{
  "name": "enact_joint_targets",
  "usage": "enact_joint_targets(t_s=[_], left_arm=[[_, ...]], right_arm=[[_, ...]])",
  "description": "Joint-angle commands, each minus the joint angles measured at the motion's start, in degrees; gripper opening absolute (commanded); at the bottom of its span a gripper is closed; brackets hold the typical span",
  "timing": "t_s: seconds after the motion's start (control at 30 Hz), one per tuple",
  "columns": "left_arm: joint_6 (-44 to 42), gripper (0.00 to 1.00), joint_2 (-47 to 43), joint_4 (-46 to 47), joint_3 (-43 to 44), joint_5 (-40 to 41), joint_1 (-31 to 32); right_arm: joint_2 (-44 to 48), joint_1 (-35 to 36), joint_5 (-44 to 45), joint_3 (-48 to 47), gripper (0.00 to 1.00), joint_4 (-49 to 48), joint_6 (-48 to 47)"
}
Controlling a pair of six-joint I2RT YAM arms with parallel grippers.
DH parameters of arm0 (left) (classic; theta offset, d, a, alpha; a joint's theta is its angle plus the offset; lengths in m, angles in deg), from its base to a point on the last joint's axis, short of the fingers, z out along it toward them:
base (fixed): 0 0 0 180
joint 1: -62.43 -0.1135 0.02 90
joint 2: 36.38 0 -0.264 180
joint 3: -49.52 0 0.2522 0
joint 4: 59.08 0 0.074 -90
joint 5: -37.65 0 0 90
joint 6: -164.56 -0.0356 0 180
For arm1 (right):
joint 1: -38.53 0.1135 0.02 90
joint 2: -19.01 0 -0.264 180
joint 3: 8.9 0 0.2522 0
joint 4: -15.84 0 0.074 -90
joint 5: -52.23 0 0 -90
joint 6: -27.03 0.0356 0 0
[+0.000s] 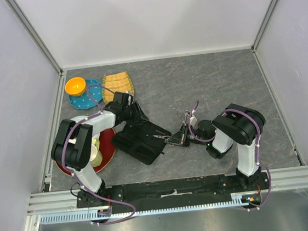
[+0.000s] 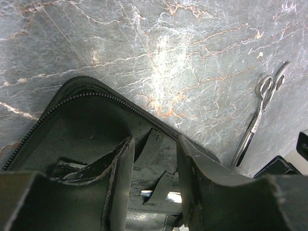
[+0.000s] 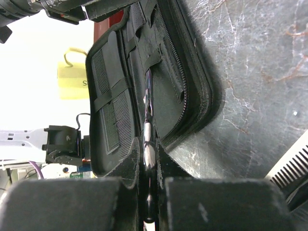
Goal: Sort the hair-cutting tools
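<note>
at case (image 3: pixel 111 103) rim, right gripper (image 3: pixel 147 150) clamps scissors (image 3: pixel 147 113)

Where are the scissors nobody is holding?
In the top view, the loose scissors lie flat on the grey table right of centre, just beyond the right gripper and to the right of the open black case.

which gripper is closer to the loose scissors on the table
Right. The right gripper, holding other scissors, is just nearside of the loose scissors; the left gripper is farther left, on the black case.
</note>
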Motion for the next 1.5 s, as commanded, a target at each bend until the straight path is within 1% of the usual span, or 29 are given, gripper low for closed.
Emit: enact_joint_targets(t_s=[0.0,0.03,0.13,0.17,0.2,0.23,0.3,0.33,0.37,0.4,0.43,0.5,0.53,0.6,0.63,0.7,0.73,0.83,0.93,1.07,1.2,1.3,1.47], left_arm=[[0.5,0.48,-0.7,0.1,-2.3,1.6,0.3],[0.6,0.48,-1.0,0.2,-2.4,1.6,0.3],[0.6,0.48,-1.3,0.3,-2.6,1.6,0.4],[0.6,0.48,-1.5,0.2,-2.6,1.6,0.4],[0.6,0.48,-1.6,0.3,-2.7,1.7,0.4],[0.6,0.48,-1.9,0.3,-2.7,1.8,0.4],[0.5,0.47,-2.4,0.0,-2.5,1.8,0.5],[0.4,0.48,-2.7,-0.3,-2.5,2.1,0.4],[0.2,0.48,-3.6,-0.6,-2.4,2.7,0.4],[-0.3,0.5,-4.0,-1.4,-2.3,3.2,0.4],[-0.6,0.51,-4.6,-1.9,-1.9,3.7,0.4],[-1.6,0.55,-6.1,-3.7,-1.5,6.1,0.4],[-1.9,0.57,-6.7,-4.2,-1.2,7.6,0.4],[-2.7,0.62,-8.0,-5.6,-1.1,9.1,0.4],[-3.0,0.64,-8.4,-6.1,-1.0,10.6,0.4],[-3.6,0.68,-9.6,-6.8,-1.1,12.3,0.5],[-3.7,0.69,-9.8,-7.6,-1.2,13.8,0.5],[-4.0,0.73,-10.8,-8.2,-1.7,16.2,0.4],[-3.8,0.74,-10.9,-8.6,-2.1,18.3,0.4],[-2.5,0.74,-11.0,-8.6,-3.4,20.2,0.4],[-2.1,0.75,-11.3,-9.1,-4.7,21.7,0.4],[-2.0,0.75,-11.4,-10.5,-5.0,23.0,0.4],[-1.8,0.75,-12.4,-11.9,-6.1,25.7,0.5]], right_arm=[[-1.0,2.2,6.0,1.9,0.0,-16.2,1.6],[-0.9,2.6,6.5,1.7,0.0,-15.7,1.6],[-1.0,3.6,7.4,0.6,0.05,-13.2,1.7],[-1.1,3.9,7.4,0.2,0.09,-11.2,1.6],[-1.2,4.1,7.4,-0.7,0.11,-10.3,1.6],[-1.3,4.5,7.7,-0.9,0.16,-10.2,1.8],[-1.3,4.7,8.2,-1.1,0.22,-10.1,2.6],[-1.1,4.9,8.5,-0.9,0.26,-9.7,2.8],[-0.7,5.0,8.7,-0.9,0.36,-8.5,2.8],[-0.4,5.0,9.0,-0.7,0.41,-7.5,2.7],[1.1,5.1,9.2,-0.5,0.5,-6.6,2.5],[4.4,5.1,10.4,-0.1,0.57,-1.7,0.8],[5.7,5.2,10.6,-0.1,0.63,3.1,0.0],[10.1,5.4,11.8,-0.6,0.68,8.9,-2.5],[11.7,5.5,12.1,-0.9,0.72,15.1,-3.7],[15.9,5.7,13.3,-2.5,0.76,21.8,-6.7],[17.1,5.8,13.6,-2.9,0.8,28.2,-7.5],[21.5,5.9,15.2,-4.1,0.84,38.2,-9.3],[24.5,5.9,16.2,-4.0,0.87,44.1,-10.3],[26.7,5.9,16.9,-3.4,0.89,49.2,-10.8],[28.8,5.9,17.7,-2.7,0.9,50.8,-10.9],[28.9,5.9,18.4,-3.7,0.9,53.8,-11.2],[30.2,6.1,22.4,-5.5,0.86,61.7,-11.5]])
